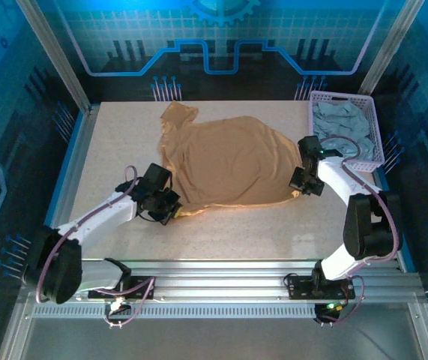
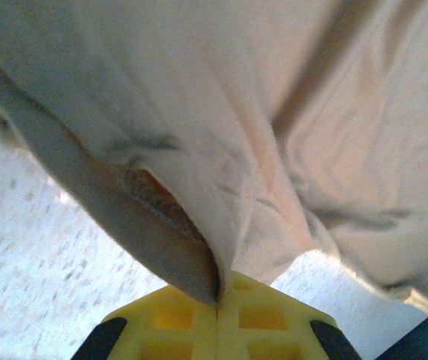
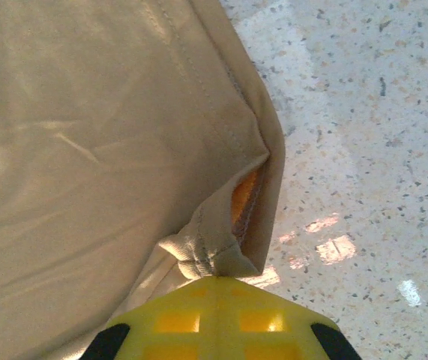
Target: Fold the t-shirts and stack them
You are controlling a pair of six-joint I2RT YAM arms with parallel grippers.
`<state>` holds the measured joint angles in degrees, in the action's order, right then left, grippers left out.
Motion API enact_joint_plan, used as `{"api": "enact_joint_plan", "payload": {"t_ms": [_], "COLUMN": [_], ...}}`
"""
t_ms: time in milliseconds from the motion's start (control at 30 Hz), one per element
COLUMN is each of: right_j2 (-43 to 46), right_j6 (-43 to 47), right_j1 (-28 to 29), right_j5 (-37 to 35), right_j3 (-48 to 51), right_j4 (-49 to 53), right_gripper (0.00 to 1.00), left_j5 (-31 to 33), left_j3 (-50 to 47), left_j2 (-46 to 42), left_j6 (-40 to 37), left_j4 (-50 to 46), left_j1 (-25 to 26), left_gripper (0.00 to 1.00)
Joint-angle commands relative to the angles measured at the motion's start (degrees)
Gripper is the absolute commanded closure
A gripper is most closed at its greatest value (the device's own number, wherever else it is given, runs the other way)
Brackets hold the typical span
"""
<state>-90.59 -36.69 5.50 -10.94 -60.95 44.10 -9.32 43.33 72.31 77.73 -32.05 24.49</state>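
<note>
The tan t-shirt [image 1: 228,161] lies spread across the middle of the speckled desk [image 1: 273,232]. The left claw [image 1: 170,212] is clenched on its lower-left hem corner, the cloth pinched between the yellow fingers [image 2: 169,321]. The right claw [image 1: 297,191] grips the lower-right corner the same way. At upper right, the grey-blue t-shirt [image 1: 339,124] sits crumpled in the lavender basket [image 1: 375,139].

The tan t-shirt [image 1: 228,161] lies spread and wrinkled in the middle of the top view, with one end bunched toward the upper left. The left gripper [image 1: 170,212] pinches its lower-left hem and the right gripper [image 1: 301,189] pinches its right corner. The grey-blue t-shirt [image 1: 342,127] lies crumpled in the basket [image 1: 341,95] at the upper right.
</note>
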Motion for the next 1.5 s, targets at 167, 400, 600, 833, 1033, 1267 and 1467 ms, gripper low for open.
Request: {"api": "enact_joint_plan", "payload": {"t_ms": [167, 400, 600, 833, 1033, 1267, 1467], "right_j2": [1.37, 1.6, -0.32, 1.1, 9.8, -3.98, -20.54], "right_j6": [0.06, -0.36, -0.03, -4.17, -5.34, -2.4, -2.38], "right_j1": [-1.54, -2.24, -2.52, -2.95, -0.04, 3.63, 6.51], "right_j5": [-2.9, -5.89, -5.86, -6.4, -2.85, 10.41, 12.74], "right_j3": [1.22, 2.49, 2.88, 3.31, 3.92, -5.62, -18.65], "right_j4": [4.6, 6.31, 6.15, 9.85, 4.44, -6.05, -3.29], "right_gripper": [1.0, 1.0, 1.0, 0.79, 0.57, 0.64, 0.68], "left_j5": [-5.79, -2.72, 0.21, 6.19, 3.24, -0.02, 3.58], "left_j3": [-2.53, -6.46, -10.42, -3.66, -0.6, 11.97, 19.29], "left_j2": [-6.17, -4.64, -0.26, -4.85, 1.39, 23.77, 35.12], "left_j6": [14.46, 24.99, 26.21, 16.56, 3.47, -8.17, -13.62], "left_j4": [-6.45, -0.19, 8.38, -1.61, 1.94, 5.93, 2.07], "left_j1": [8.82, 18.83, 20.3, 13.17, -6.49, -17.45, -24.42], "left_gripper": [1.0, 0.98, 0.69, 0.39, 0.5, 0.6, 0.69]}}
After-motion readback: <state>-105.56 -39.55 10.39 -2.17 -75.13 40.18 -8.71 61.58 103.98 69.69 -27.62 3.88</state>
